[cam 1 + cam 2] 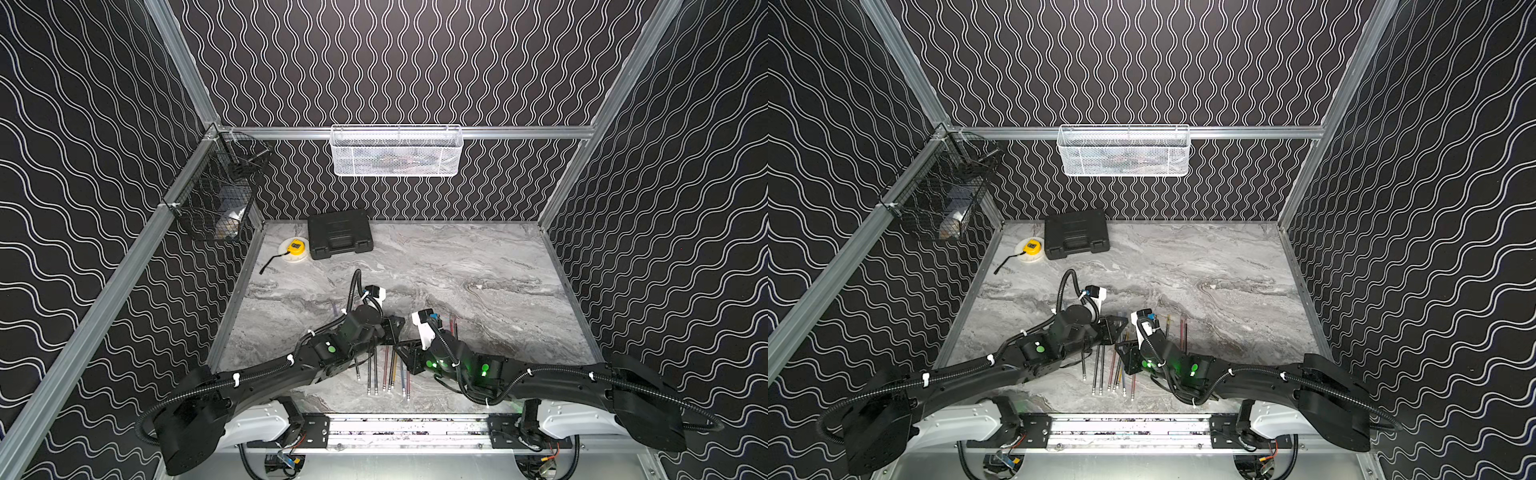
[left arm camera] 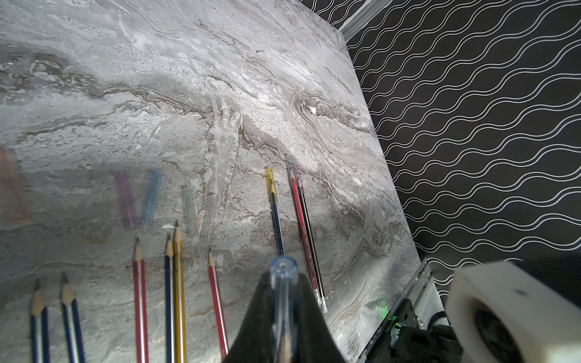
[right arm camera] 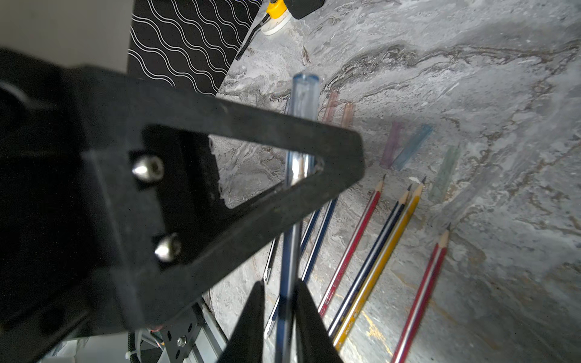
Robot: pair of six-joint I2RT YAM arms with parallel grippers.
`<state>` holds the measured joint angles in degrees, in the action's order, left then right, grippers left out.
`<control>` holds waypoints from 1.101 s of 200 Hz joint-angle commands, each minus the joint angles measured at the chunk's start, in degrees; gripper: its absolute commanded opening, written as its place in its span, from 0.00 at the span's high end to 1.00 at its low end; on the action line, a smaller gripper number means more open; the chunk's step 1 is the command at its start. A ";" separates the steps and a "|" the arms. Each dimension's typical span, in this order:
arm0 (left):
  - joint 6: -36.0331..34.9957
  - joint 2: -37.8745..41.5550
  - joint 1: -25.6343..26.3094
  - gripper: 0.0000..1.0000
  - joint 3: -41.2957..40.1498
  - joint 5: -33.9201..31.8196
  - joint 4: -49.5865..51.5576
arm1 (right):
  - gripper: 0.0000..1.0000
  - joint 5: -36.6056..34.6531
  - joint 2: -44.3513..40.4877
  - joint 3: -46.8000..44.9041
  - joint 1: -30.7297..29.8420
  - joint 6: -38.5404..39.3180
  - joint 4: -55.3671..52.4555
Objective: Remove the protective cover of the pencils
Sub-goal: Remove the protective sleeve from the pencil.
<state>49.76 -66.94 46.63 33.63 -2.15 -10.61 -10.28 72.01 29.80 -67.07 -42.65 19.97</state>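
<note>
— Grey marbled tabletop [image 1: 490, 266], black walls [image 1: 83, 166] with wavy white lines round it. What have the arms got?

— The left end effector [image 2: 284, 279] is clenched on the clear protective cover [image 2: 284, 264] of one pencil, raised off the surface. Call it the held pencil [image 3: 290, 248].

— And the other arm?

— The right end effector [image 3: 279, 284] straddles the held pencil's dark blue shaft, farther along from the cover. Whether it truly pinches I cannot tell (a sliver of gap shows on one side).

— The others?

— Flat on the tabletop. Beneath and just beside the held pencil lie the bare pencils [image 2: 140, 298], sharpened tips showing, roughly parallel. Past their tips the loose covers [image 2: 126, 201] lie scattered, tinted purple, blue and green. To the robot's right of the held pencil, three capped pencils [image 2: 301, 220] lie close together, covers on.

— Anything farther out?

— A black case [image 1: 338, 233] by the back wall, well apart from the held pencil, with a yellow tape measure [image 1: 296, 247] just beside it.
</note>
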 commanded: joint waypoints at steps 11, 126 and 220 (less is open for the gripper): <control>0.45 0.75 -0.36 0.86 0.19 -0.48 -0.64 | 0.96 0.39 0.08 0.39 -0.04 0.67 0.87; 1.58 1.01 -2.16 0.87 -0.77 0.13 -0.77 | 1.00 0.94 0.66 -0.88 -1.83 0.42 3.54; 1.73 5.12 -3.30 0.87 -0.33 -4.04 2.51 | 1.00 -0.28 0.85 -1.07 -4.54 0.13 3.94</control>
<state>51.27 -62.83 43.99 32.86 1.21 -6.74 -13.89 72.75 28.51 -70.26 -42.89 23.92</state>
